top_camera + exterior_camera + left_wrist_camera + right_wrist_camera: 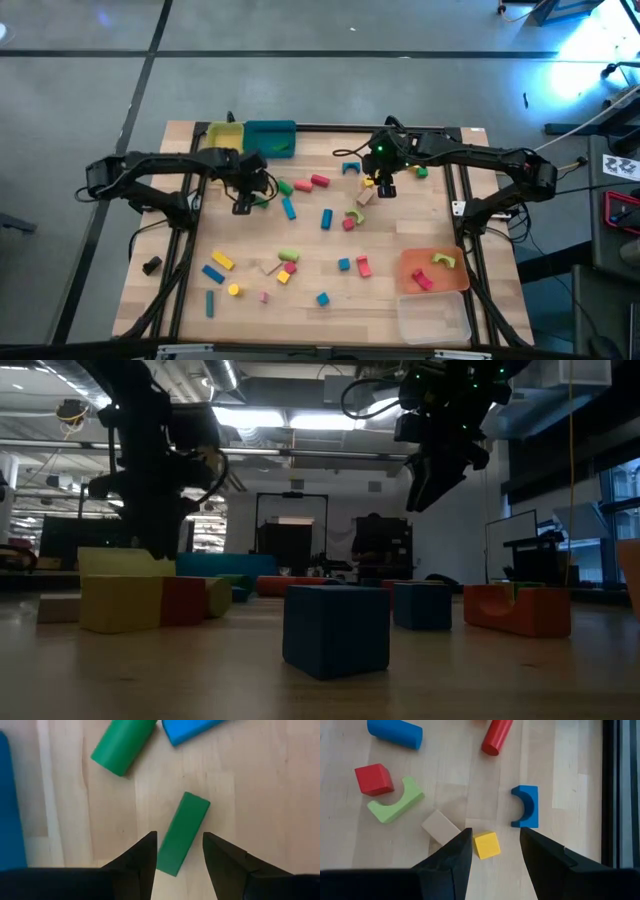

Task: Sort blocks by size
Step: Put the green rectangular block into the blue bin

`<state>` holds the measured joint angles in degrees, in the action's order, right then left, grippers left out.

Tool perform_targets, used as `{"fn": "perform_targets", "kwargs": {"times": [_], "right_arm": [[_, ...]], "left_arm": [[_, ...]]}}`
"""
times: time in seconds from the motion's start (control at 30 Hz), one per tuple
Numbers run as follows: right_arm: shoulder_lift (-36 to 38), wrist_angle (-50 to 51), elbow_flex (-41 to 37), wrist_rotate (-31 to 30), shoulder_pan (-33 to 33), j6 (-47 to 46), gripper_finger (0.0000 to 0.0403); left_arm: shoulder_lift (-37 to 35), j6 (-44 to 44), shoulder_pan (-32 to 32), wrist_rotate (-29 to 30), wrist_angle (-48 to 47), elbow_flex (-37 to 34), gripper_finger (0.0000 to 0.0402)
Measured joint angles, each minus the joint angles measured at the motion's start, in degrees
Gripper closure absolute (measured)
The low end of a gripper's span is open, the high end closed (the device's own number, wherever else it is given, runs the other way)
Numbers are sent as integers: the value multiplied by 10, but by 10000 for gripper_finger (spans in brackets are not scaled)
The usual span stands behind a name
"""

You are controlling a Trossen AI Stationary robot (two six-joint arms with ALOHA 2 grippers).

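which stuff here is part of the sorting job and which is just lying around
Job:
- green bar between the left end effector's fingers
- yellow cube under the right end effector
- blue arch, tan block, red cube

Lying about:
- black bit at the table's left edge

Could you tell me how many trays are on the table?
4. Yellow tray and teal tray side by side at the far edge, left; orange tray at near right; clear tray beside it, at the near edge.
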<state>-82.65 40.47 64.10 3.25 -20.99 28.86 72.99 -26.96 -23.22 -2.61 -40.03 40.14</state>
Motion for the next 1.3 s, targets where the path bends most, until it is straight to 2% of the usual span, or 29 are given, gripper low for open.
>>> {"fn": "perform_targets", "kwargs": {"times": [0.27, 0.5, 0.9, 1.3], "right_arm": [[0, 0, 0, 0, 0, 0, 235], [0, -1, 0, 0, 0, 0, 235], [0, -1, 0, 0, 0, 0, 235], [0, -1, 0, 0, 0, 0, 235]], "left_arm": [[2, -18, 0, -3, 40, -51, 259], [2, -17, 0, 3, 115, -89, 259], [3, -20, 0, 3, 169, -92, 259], [23, -67, -5, 3, 168, -92, 259]]}}
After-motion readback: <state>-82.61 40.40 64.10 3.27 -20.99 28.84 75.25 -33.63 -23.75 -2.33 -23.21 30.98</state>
